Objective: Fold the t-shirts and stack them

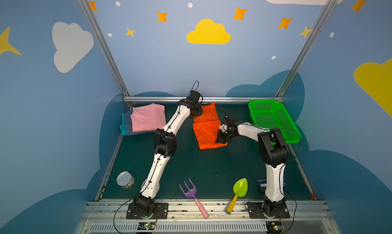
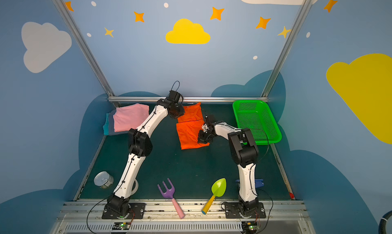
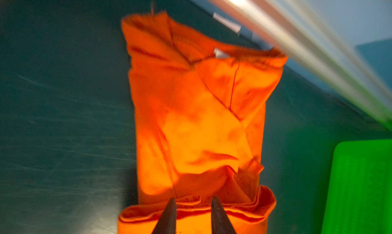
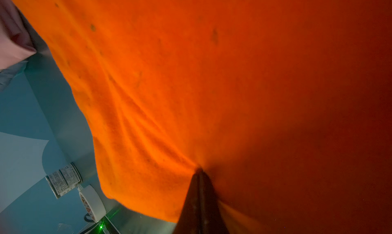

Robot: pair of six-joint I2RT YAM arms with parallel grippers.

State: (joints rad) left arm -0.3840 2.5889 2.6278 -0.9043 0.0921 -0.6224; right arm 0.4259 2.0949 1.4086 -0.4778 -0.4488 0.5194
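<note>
Half-folded orange t-shirt (image 1: 206, 133) sits back-middle on the worktop (image 1: 191, 169) — your right end effector (image 4: 199, 171) pinches its right edge, left end effector (image 3: 193, 199) spread above the fold. Tug now and the fold could slide open — nothing pins it.

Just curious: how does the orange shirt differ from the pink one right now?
The orange shirt lies alone, partly folded, with the right gripper shut on it; the pink shirt is a neat rectangle, untouched. Orange sits on bare table; pink tops a stack. Both are plain cloth.
</note>
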